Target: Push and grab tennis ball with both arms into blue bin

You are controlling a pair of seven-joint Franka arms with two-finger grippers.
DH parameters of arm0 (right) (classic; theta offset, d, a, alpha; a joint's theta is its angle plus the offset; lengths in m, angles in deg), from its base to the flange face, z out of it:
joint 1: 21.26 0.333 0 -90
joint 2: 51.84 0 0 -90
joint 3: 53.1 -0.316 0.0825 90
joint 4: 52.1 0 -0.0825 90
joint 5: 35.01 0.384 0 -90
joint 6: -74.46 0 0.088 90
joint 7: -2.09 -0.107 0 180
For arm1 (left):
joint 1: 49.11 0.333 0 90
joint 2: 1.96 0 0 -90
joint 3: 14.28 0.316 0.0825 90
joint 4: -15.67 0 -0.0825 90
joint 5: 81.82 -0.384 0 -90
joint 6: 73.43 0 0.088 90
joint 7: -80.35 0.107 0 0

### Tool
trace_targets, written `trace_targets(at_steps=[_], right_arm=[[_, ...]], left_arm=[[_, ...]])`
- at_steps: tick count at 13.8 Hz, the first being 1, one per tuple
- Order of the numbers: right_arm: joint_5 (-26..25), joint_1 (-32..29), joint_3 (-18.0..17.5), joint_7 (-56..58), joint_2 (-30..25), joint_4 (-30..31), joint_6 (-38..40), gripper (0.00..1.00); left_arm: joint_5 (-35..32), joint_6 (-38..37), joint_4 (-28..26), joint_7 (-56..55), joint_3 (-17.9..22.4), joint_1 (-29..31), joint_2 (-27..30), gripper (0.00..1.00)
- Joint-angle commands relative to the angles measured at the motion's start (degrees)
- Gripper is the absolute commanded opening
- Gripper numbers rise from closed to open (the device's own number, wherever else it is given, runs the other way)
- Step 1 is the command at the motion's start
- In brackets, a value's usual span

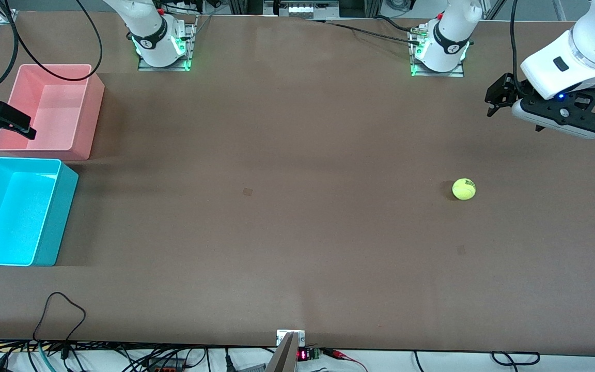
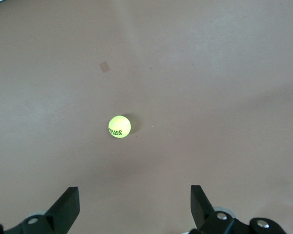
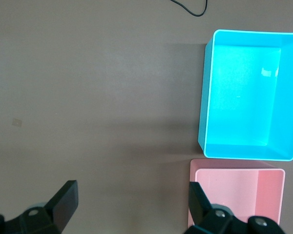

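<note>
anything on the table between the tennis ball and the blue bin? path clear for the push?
Nothing visible blocks it. The tennis ball sits on bare table toward the left arm's end; the blue bin is at the right arm's end, with only open brown table between. The pink bin lies farther from the front camera, off that line. The left gripper is open above the ball.

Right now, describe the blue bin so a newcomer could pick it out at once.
Go to the right arm's end of the brown table, where two open rectangular bins sit side by side. The blue bin is the one nearer the front camera. Its cyan colour sets it apart from the pink bin of the same shape.
</note>
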Motion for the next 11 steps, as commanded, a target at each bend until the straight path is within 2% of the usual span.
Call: trace_targets(at_steps=[1, 8, 11], right_arm=[[0.0, -0.2, 0.0, -0.5, -0.7, 0.9, -0.6, 1.0], [0.0, -0.1, 0.0, -0.5, -0.7, 0.9, -0.7, 1.0], [0.0, -0.1, -0.1, -0.5, -0.5, 0.9, -0.8, 1.0]], left_arm=[[-0.1, 0.0, 0.5, 1.0, 0.1, 0.3, 0.4, 1.0], [0.1, -2.8, 0.4, -1.0, 0.4, 0.7, 0.3, 1.0], [-0.4, -9.2, 0.4, -1.5, -0.2, 0.4, -0.4, 1.0]])
